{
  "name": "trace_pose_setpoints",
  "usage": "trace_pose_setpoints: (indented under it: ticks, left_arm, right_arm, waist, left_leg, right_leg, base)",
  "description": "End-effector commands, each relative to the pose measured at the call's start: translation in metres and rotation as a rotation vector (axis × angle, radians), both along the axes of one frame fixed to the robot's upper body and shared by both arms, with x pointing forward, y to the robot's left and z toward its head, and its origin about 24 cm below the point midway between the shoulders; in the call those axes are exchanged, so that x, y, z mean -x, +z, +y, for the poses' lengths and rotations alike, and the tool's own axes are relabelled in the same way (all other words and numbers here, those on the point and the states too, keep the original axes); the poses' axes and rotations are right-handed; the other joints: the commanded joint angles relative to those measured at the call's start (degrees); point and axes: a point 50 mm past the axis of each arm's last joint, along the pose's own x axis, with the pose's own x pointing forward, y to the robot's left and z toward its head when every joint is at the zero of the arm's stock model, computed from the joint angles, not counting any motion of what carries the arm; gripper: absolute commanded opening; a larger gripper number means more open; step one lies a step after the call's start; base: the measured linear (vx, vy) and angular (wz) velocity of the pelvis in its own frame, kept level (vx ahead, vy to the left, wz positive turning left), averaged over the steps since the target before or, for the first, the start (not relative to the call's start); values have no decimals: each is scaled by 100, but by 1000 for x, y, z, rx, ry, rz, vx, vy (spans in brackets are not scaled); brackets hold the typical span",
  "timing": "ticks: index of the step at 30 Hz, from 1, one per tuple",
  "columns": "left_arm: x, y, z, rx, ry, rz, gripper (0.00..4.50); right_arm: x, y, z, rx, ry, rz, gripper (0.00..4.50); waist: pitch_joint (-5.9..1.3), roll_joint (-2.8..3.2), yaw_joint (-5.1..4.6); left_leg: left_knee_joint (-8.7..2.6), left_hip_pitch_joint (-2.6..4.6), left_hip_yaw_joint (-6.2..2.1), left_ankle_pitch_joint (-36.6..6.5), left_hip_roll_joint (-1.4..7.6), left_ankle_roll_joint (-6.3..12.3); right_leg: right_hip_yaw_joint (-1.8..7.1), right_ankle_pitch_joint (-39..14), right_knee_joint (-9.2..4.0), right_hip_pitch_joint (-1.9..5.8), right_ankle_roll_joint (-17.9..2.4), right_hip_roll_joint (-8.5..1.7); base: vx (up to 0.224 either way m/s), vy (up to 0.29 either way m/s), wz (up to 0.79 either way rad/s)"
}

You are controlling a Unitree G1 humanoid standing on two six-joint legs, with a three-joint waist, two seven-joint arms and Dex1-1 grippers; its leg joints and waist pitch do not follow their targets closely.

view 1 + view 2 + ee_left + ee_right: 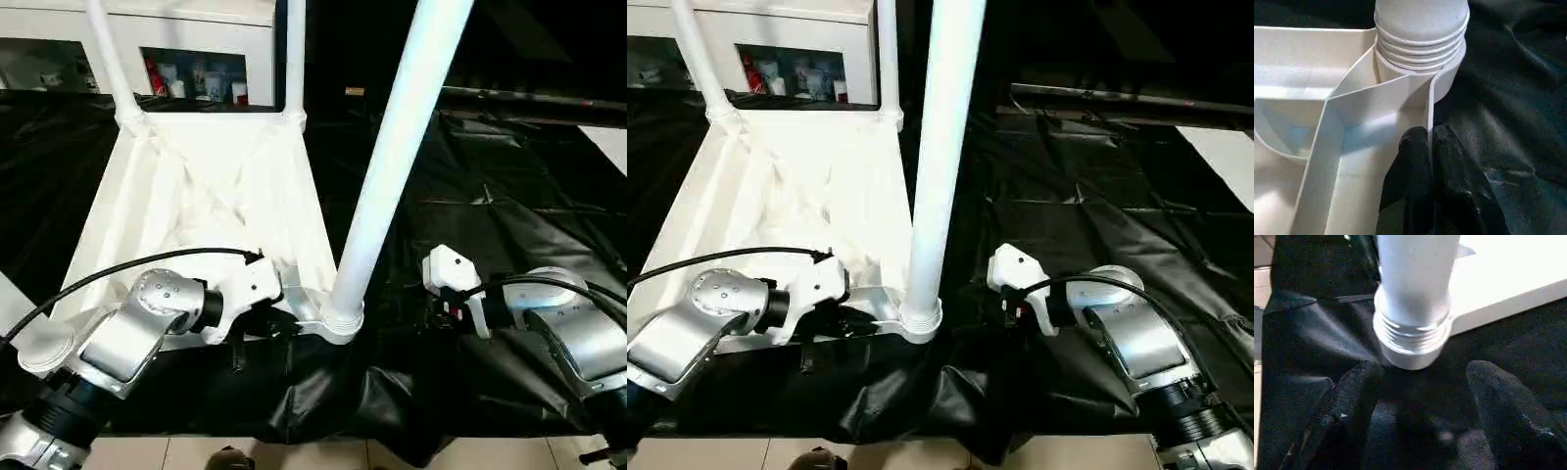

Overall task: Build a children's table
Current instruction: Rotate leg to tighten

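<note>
From the head camera, the white plastic table top [206, 196] lies upside down on crumpled black sheeting [509, 225], ribs facing up. Two legs [110, 59] stand in its far corner sockets, and a third, near leg [397, 157] rises from the near right corner socket [338, 318], a long smooth tapered tube. To the right of the top the sheeting lies open up to the right gripper [453, 305], which hangs just beside the near leg's base, apart from it. The left gripper [269, 323] sits at the top's near edge, next to that socket. Behind stands a white cabinet [196, 39] with glass doors.

In the left wrist view, the left gripper's two black fingers [1413, 181] are pinched together on the thin upright side wall of the top [1429, 105], one finger on each side. Just beyond, the leg's ridged end [1420, 34] sits in the round socket.

In the right wrist view, the right gripper's fingers [1354, 396] stand wide apart, holding nothing, with the threaded leg base [1413, 340] ahead of them.
</note>
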Motion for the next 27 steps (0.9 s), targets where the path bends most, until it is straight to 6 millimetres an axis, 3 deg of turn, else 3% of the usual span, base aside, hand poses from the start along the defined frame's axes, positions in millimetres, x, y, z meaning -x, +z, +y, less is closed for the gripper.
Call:
trace_pose_setpoints:
  ticks: [1, 3, 5, 7, 8, 9, 10, 12, 14, 15, 17, 18, 22, 26, 27]
  left_arm:
    - [-2, -15, 6, -63, 81, 18, 0]
    - [-12, -15, -3, -15, 166, 3, 0]
    - [-15, -15, -7, 5, 192, 4, 0]
    - [-21, -16, -20, 55, 248, 10, 0]
    - [-23, -16, -23, 66, 263, 10, 0]
    - [-23, -16, -23, 66, 263, 10, 0]
    - [-26, -15, -30, 83, 267, 2, 0]
    - [-26, -15, -34, 93, 251, 0, 0]
    - [-25, -16, -36, 96, 235, 0, 0]
    - [-24, -16, -34, 79, 208, -10, 0]
    - [-23, -17, -32, 71, 201, -8, 0]
    - [-21, -17, -29, 71, 171, -4, 0]
    - [-15, -20, -24, 51, 122, 22, 0]
    - [-14, -20, -21, 37, 106, 19, 0]
    - [-15, -20, -21, 38, 106, 19, 0]
  right_arm:
    - [-2, -2, 2, -36, -50, -28, 314]
    - [-4, -6, 5, -69, -87, -37, 331]
    - [-5, -7, 7, -76, -95, -43, 348]
    - [-5, -13, 10, -83, -84, -25, 360]
    - [-5, -14, 11, -81, -80, -26, 374]
    - [-5, -14, 11, -81, -80, -26, 386]
    - [-10, -15, 15, -83, -97, -56, 392]
    - [-16, -15, 17, -66, -129, -105, 406]
    - [-21, -16, 17, -42, -159, -147, 429]
    - [-30, -18, 17, -22, -218, -177, 429]
    - [-32, -18, 18, -31, -228, -170, 429]
    - [-34, -17, 22, -61, -226, -155, 429]
    - [-36, -15, 28, -116, -204, -132, 429]
    - [-35, -18, 29, -117, -162, -103, 429]
    - [-36, -18, 29, -117, -160, -102, 403]
  waist:
    - [-412, 70, 24]
    - [-398, 36, 20]
    - [-383, 51, 26]
    - [-378, -13, 30]
    - [-379, 1, 44]
    - [-383, -3, 35]
    - [-391, -53, 18]
    - [-391, -41, -9]
    - [-404, -57, -4]
    - [-395, -89, -18]
    - [-404, -61, -41]
    - [-417, -59, -39]
    - [-404, -39, -55]
    - [-379, -48, -51]
    - [-371, -51, -56]
  left_leg:
    - [-416, 57, -31, -1287, 124, 24]
    - [-420, 83, -17, -1443, 123, -1]
    - [-425, 89, -22, -1536, 119, -25]
    - [-441, 78, -34, -1613, 120, -41]
    - [-435, 94, -37, -1618, 115, -21]
    - [-435, 66, -46, -1597, 110, -12]
    - [-436, 40, -46, -1543, 109, 4]
    - [-447, -2, -63, -1496, 91, -18]
    - [-436, 13, -60, -1401, 87, -26]
    - [-428, 35, -47, -1346, 90, 11]
    - [-437, 27, -49, -1291, 77, 17]
    - [-414, 57, -34, -1258, 91, 45]
    - [-431, 37, -27, -1138, 108, 117]
    - [-441, 46, -17, -1265, 106, 129]
    - [-445, 53, -16, -1299, 109, 118]
  right_leg:
    - [261, -1016, -427, 297, -1183, -360]
    - [263, -1366, -470, 270, -1125, -364]
    - [261, -1620, -491, 261, -1070, -370]
    - [255, -2030, -539, 276, -909, -389]
    - [260, -2136, -554, 259, -849, -393]
    - [255, -2191, -554, 279, -799, -401]
    - [248, -2209, -561, 298, -755, -399]
    - [218, -2437, -578, 302, -614, -400]
    - [229, -2524, -598, 281, -507, -410]
    - [235, -2415, -597, 250, -550, -395]
    - [231, -2328, -574, 258, -622, -384]
    - [245, -2100, -554, 237, -700, -385]
    - [246, -1366, -469, 256, -949, -355]
    - [253, -1502, -484, 254, -958, -363]
    - [256, -1588, -494, 245, -945, -366]
  base:
    - [0, 0, 0]
    - [0, 0, 0]
    - [0, 0, 0]
    - [0, 0, 0]
    - [0, 0, 0]
    - [0, 0, 0]
    - [0, 0, 0]
    - [0, 0, 0]
    - [0, 0, 0]
    - [0, 0, 0]
    - [0, 0, 0]
    - [0, 0, 0]
    - [0, 0, 0]
    - [0, 0, 0]
    - [0, 0, 0]
